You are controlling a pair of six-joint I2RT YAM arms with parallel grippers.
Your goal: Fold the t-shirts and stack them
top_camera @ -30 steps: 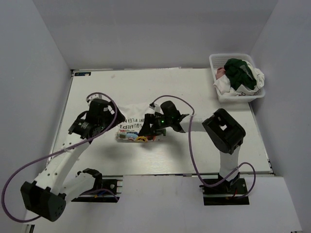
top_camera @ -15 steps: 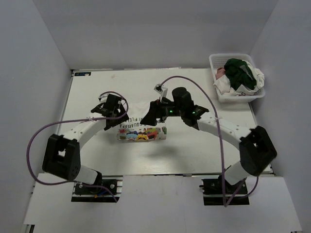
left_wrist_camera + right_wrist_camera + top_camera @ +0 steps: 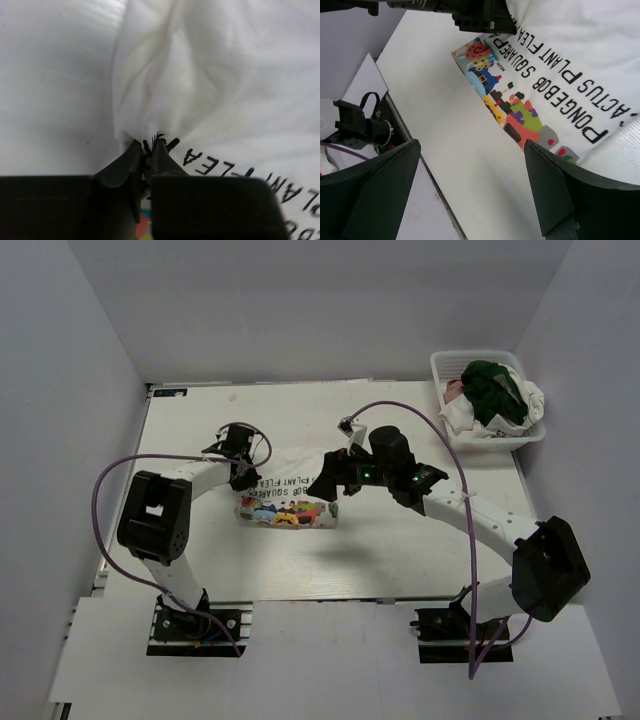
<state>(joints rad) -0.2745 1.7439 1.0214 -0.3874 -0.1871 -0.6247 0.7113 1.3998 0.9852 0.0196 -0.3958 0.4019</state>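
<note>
A white t-shirt [image 3: 285, 485] with a multicoloured graphic [image 3: 285, 513] and dark lettering lies folded in the middle of the table. My left gripper [image 3: 243, 473] is at its left edge, jaws shut on a bunched fold of the white cloth [image 3: 150, 100]; its pinch point [image 3: 148, 146] sits just above the lettering. My right gripper [image 3: 330, 483] hovers over the shirt's right end, open. In the right wrist view, bare table lies between its fingers [image 3: 471, 147] and the graphic [image 3: 520, 107] beside the right finger. More t-shirts, dark green [image 3: 492, 388], pink [image 3: 455, 390] and white [image 3: 530, 400], are heaped in the basket.
A white lattice basket [image 3: 478, 440] stands at the table's far right corner. The table's near edge [image 3: 330, 600] runs in front of the arm bases. Grey walls close in the left, back and right sides.
My left gripper has shut on the shirt's left edge, and its arm has swung its elbow forward and slightly inward. The right gripper has shifted slightly right, still open.
</note>
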